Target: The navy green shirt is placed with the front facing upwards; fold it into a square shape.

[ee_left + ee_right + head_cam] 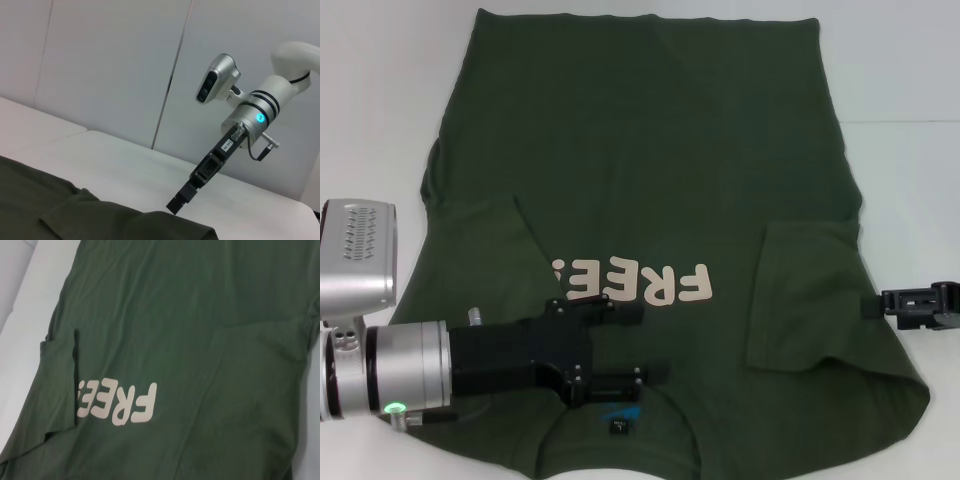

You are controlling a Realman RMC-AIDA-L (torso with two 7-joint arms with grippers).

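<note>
Olive-green T-shirt [650, 170] is spread front-up on the white table [370, 110], collar nearest the robot and hem at the far edge, with both short sleeves already turned inward onto the body; the left sleeve flap [485, 245] covers the last letter of the cream "FREE!" lettering [640, 283]. The left gripper [650, 343] is held over the chest just near-side of the lettering, its two fingers parted and nothing gripped between them. The right gripper [875, 305] is set at the shirt's right edge beside the right sleeve flap [800, 290]; it is open and no cloth is pinched there.

The next fold is judged best done with both edges taken symmetrically and the cloth kept taut, so that no crease is trapped and the sides stay parallel.

The tabletop is seamed in pale panels, and a plain light wall [110, 65] is seen behind.
</note>
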